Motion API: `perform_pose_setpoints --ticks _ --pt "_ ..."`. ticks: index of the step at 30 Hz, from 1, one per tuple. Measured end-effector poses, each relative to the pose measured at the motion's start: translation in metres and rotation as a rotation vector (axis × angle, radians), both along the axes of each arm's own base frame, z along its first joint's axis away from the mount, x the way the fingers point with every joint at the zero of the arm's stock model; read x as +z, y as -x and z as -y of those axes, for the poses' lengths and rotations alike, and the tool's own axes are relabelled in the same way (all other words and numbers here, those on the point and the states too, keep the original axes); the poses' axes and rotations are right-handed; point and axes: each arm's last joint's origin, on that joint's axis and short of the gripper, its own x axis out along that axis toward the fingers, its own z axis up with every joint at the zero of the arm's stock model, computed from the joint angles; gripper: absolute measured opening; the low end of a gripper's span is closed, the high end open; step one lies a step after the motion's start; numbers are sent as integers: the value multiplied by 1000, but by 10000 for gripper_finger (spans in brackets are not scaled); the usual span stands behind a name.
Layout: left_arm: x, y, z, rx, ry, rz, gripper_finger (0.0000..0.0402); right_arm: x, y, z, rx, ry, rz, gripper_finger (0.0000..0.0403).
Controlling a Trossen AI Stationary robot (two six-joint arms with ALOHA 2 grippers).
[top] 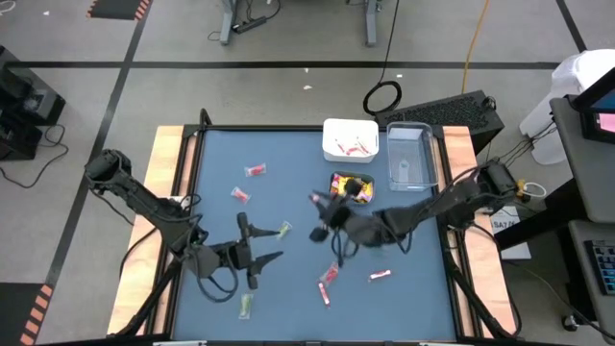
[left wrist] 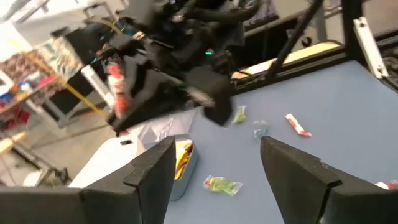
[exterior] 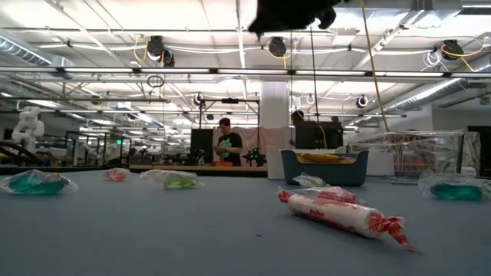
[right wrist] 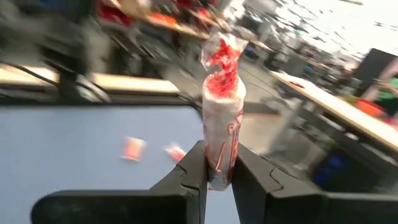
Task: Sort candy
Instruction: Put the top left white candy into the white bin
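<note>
Candy stick (right wrist: 222, 124) pinched upright in right end effector (right wrist: 219, 171).

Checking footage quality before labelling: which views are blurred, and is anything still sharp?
Right wrist view: background streaked, but the pink-white stick in the right gripper reads clearly. Left wrist view: the right arm smeared, left gripper fingers crisp. Low view: near candy sharp. High view: steady.

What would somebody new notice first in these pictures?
Probably the right gripper, shut on a pink-white candy stick held above the blue table. Next, the loose wrapped candies scattered across it, like the stick nearest the low camera, and the open left gripper nearby.
</note>
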Motion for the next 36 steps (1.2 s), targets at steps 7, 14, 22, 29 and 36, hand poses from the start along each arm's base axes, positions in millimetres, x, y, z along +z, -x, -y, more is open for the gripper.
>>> perform_pose_setpoints --ticks 7,14,22,29,36 --pt "-8 -10 -18 50 70 -56 239 11 22 84 -129 -87 -195 49" --pt "-12 -17 -30 50 127 -89 239 1 45 181 -189 -255 -345 48" --pt "-13 -18 -31 25 160 -97 239 -29 67 263 -192 -372 -460 48" --pt "-13 -18 -31 26 161 -97 239 -64 72 297 -225 -458 -507 48" --pt "-13 -18 -31 26 161 -97 239 -94 68 304 -262 -494 -576 52"
